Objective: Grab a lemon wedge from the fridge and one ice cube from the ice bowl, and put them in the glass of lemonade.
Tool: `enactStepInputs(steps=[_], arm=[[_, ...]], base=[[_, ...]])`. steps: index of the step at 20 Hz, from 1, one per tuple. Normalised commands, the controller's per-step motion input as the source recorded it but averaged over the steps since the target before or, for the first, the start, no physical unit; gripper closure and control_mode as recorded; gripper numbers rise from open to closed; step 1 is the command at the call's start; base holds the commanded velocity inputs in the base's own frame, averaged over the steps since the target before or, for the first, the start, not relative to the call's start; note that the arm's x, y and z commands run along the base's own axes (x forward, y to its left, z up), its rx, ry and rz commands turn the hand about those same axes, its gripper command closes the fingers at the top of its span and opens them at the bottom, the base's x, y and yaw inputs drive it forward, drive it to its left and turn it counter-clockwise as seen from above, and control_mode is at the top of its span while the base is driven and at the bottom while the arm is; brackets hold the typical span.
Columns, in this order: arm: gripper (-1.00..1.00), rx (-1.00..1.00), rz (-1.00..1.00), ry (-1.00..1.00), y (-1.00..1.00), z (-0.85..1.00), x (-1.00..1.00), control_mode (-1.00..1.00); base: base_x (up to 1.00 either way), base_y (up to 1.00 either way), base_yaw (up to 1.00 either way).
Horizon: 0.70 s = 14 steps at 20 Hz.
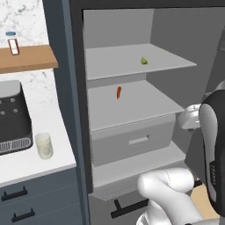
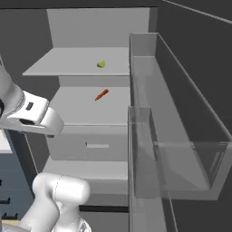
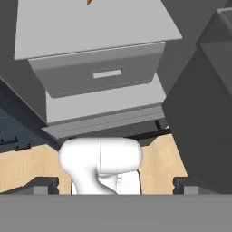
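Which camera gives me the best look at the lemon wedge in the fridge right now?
The left base view: the lemon wedge sits unobstructed on the fridge's upper shelf, its pointed shape readable. The right base view shows it too, about as large. The hand view aims lower, at the drawer.

Left base camera sits behind the arm, looking forward and down into the open fridge (image 1: pixel 132 88), counter at frame left. Right base camera faces the same shelves (image 2: pixel 81 63) from the other side, door bins filling frame right. Hand camera is high, looking down past the drawer (image 3: pixel 99 74), which all three views share.
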Motion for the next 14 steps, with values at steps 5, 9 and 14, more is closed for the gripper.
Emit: enactStepInputs(steps=[5,9,14], arm=[[-1.0,0.0,0.0,0.0,0.0,0.0,0.0,1.0],[-1.0,0.01,0.03,-0.05,0.0,0.17,0.0,-1.0],[-1.0,0.08,0.09,-0.27,0.0,0.61,0.0,-1.0]], base=[[0.22,-0.28,0.03],[0.02,-0.05,0.02],[0.0,0.0,0.0]])
